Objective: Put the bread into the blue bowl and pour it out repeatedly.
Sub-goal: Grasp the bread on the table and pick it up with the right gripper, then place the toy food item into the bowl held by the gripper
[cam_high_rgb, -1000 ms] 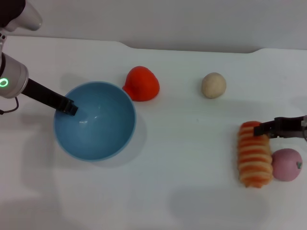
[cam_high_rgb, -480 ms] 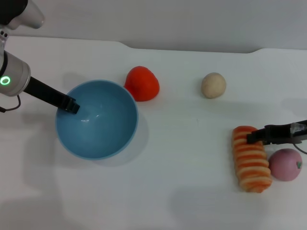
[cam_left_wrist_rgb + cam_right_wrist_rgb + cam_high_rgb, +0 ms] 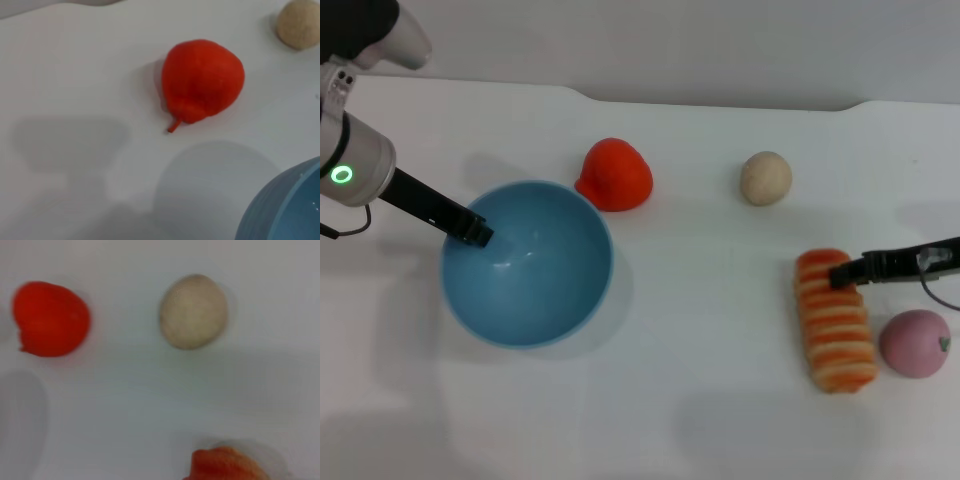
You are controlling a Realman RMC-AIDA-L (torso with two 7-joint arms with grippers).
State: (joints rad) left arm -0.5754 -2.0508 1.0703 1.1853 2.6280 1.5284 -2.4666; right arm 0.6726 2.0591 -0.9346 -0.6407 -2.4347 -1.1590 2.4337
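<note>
Right gripper [image 3: 842, 270] reaches in from the table's right edge with its tip on the far end of the bread [image 3: 834, 320], though whether its fingers are apart or clamped cannot be told; the loaf lies near the right edge, just beside a pink ball [image 3: 915, 343]. Farther left, the left gripper [image 3: 475, 231] grips the rim of the blue bowl [image 3: 530, 265]. Beyond sit a red fruit [image 3: 615, 174] and a beige ball [image 3: 765, 178], toward the far edge.

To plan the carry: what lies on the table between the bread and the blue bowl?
In the head view, only bare white table lies between the bread and the blue bowl.
</note>
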